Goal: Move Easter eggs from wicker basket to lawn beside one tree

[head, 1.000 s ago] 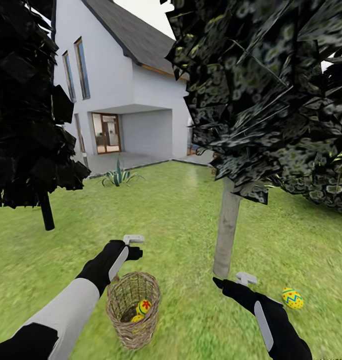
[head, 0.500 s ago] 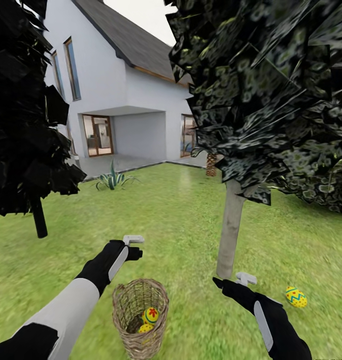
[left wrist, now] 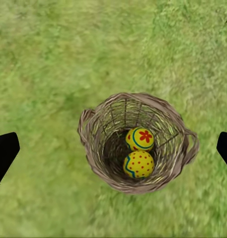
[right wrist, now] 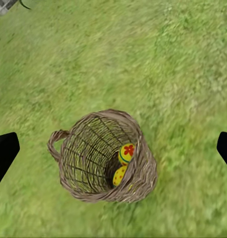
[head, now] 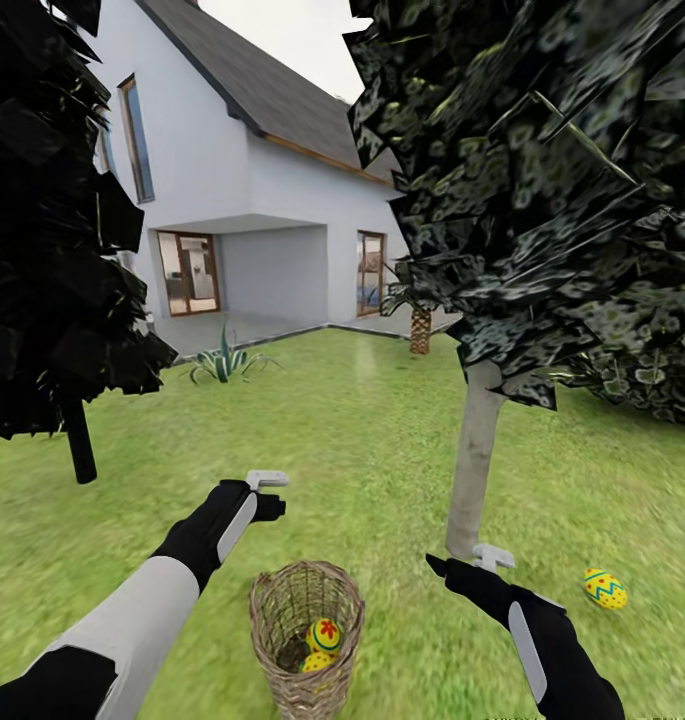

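Note:
The wicker basket [head: 307,632] stands upright on the lawn [head: 362,440] between my two arms. Two yellow Easter eggs lie inside it, one with a red flower [left wrist: 139,138] and one with red dots [left wrist: 138,164]. A third egg [head: 605,588] with blue zigzags rests on the grass to the right of the pale grey trunk of the tree [head: 474,465]. My left gripper [head: 267,500] hangs open above and behind the basket. My right gripper [head: 444,568] is open too, to the basket's right and just in front of the trunk. Neither holds anything.
A tree with a thin black trunk [head: 77,450] stands at the left. Behind the lawn are a spiky plant [head: 222,365], a grey patio [head: 252,330], a small palm [head: 420,330] and the white house [head: 262,200]. Dark foliage [head: 542,200] hangs overhead at the right.
The whole picture has shifted, so the camera has moved: basket, trunk and lone egg now sit further right in the view. Both arms hold the same pose.

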### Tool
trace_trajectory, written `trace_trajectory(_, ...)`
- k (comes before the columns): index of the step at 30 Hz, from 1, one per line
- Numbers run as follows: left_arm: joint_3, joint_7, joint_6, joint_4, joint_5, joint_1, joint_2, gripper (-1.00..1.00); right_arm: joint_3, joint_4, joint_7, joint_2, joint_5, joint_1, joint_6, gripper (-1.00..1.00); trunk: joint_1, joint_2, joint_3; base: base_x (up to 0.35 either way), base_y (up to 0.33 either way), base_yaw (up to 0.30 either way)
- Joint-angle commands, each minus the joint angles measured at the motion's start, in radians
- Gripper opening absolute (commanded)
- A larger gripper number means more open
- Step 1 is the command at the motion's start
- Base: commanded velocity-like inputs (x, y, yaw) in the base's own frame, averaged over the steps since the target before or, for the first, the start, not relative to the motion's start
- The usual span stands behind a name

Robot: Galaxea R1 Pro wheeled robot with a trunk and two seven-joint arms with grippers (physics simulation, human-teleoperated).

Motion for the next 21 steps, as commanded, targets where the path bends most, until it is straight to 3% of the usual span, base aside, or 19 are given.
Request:
trace_trajectory(1, -0.005, 0.008, 0.003, -0.002, 0.011, -0.001, 0.001, 1.00, -0.004, -0.001, 0.003, 0.001, -0.007, -0.001, 0.008, 1.00, 0.000, -0.001, 0.000, 0.000, 0.314, -0.173)
trace_trajectory(7, -0.010, 0.007, 0.003, -0.002, 0.010, -0.001, 0.001, 1.00, -0.004, -0.001, 0.003, 0.001, -0.007, -0.001, 0.008, 1.00, 0.000, -0.001, 0.007, 0.107, 0.291, -0.185)
trace_trajectory(21, -0.013, 0.006, 0.003, -0.002, 0.010, -0.001, 0.002, 1.00, -0.005, -0.001, 0.003, 0.001, -0.007, -0.002, 0.008, 1.00, 0.000, -0.001, 0.024, 0.258, 0.225, -0.179)
